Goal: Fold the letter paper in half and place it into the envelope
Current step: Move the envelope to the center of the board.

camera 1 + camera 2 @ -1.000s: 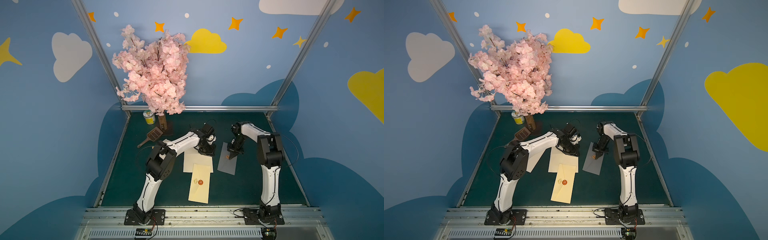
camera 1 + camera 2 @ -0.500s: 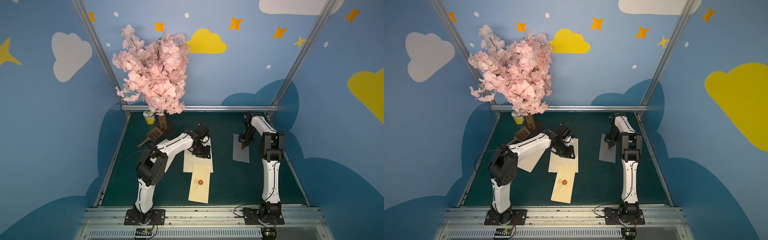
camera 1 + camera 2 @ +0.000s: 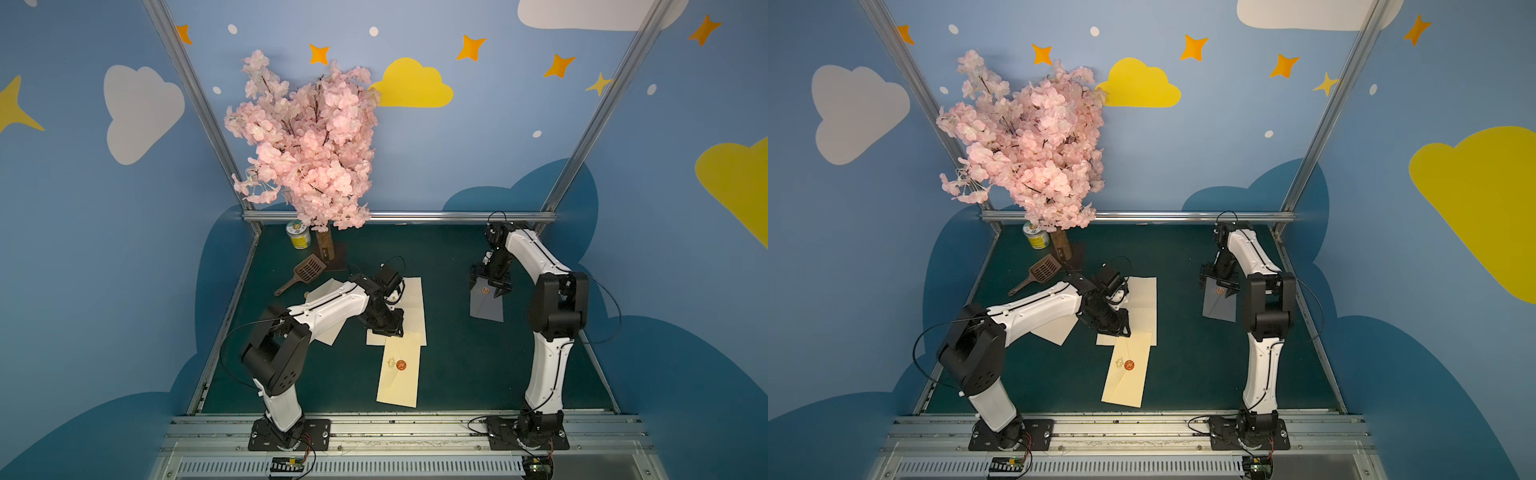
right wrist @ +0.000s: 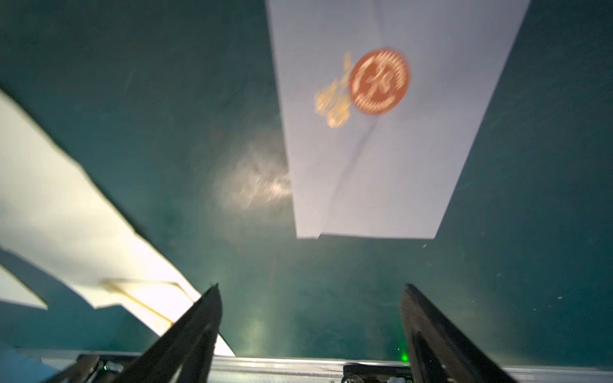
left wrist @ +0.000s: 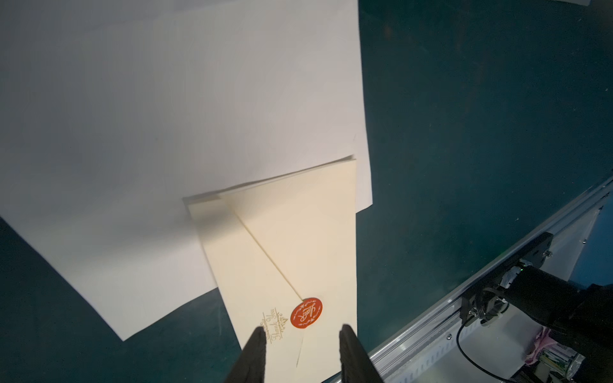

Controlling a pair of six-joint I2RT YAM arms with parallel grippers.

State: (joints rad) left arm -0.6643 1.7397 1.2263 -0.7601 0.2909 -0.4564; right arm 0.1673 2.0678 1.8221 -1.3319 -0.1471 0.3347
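A cream letter paper [image 3: 411, 305] lies flat mid-table, seen in both top views and as a pale sheet [image 5: 166, 116] in the left wrist view. Overlapping its near edge is a cream envelope [image 3: 399, 370] with a red seal [image 5: 306, 312]. My left gripper [image 3: 388, 328] hovers over that envelope's end, open [image 5: 302, 333] with nothing between its fingers. A grey envelope [image 3: 486, 305] with a red seal [image 4: 379, 81] lies to the right. Above its far end my right gripper [image 3: 489, 286] stands wide open [image 4: 310, 291] and empty.
A second pale sheet [image 3: 330, 330] lies partly under the left arm. A pink blossom tree [image 3: 307, 141], a yellow can [image 3: 298, 235] and a brown scoop [image 3: 307, 270] stand at the back left. A metal rail [image 3: 374, 419] runs along the table's front edge.
The right gripper dragged the grey envelope to the right, then opened and let it go. The left gripper moved along the paper toward the cream envelope and opened.
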